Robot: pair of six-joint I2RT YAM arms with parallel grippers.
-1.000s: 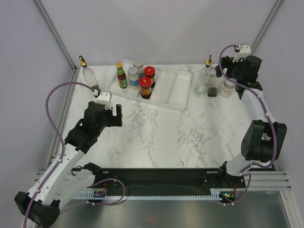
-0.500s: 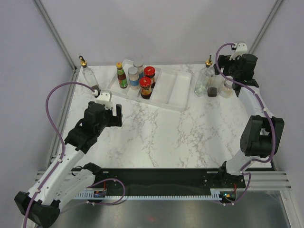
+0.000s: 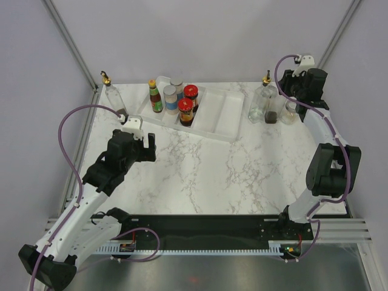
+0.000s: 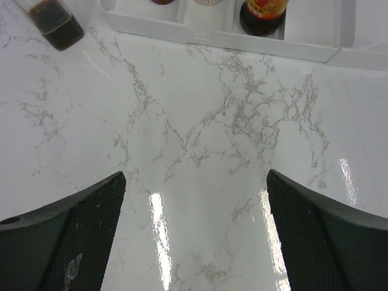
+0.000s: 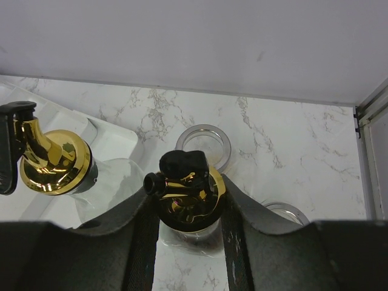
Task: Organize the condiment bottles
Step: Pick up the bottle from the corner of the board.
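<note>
My right gripper (image 5: pixel 189 209) is shut on the gold spout top of a clear glass cruet (image 5: pixel 188 191). From above, that cruet (image 3: pixel 271 115) has dark liquid at its base and stands at the back right under the gripper (image 3: pixel 284 91). A second gold-spouted cruet (image 5: pixel 54 160) stands just left of it, also seen from above (image 3: pixel 260 104). The white tray (image 3: pixel 225 115) holds an orange-capped bottle (image 3: pixel 156 97), spice jars (image 3: pixel 170 99) and red-lidded jars (image 3: pixel 186 111). My left gripper (image 4: pixel 197 206) hangs open over bare marble, short of the tray (image 4: pixel 182 31).
Another cruet (image 3: pixel 114 97) stands alone at the back left, its dark base showing in the left wrist view (image 4: pixel 54 27). Two clear round jars (image 5: pixel 203 142) (image 5: pixel 285 212) sit close around the gripped cruet. The frame post (image 5: pixel 370 115) and back wall are near on the right.
The right gripper has edged in over the dark-based cruet and closed its fingers on the gold top. The left arm has not moved.
</note>
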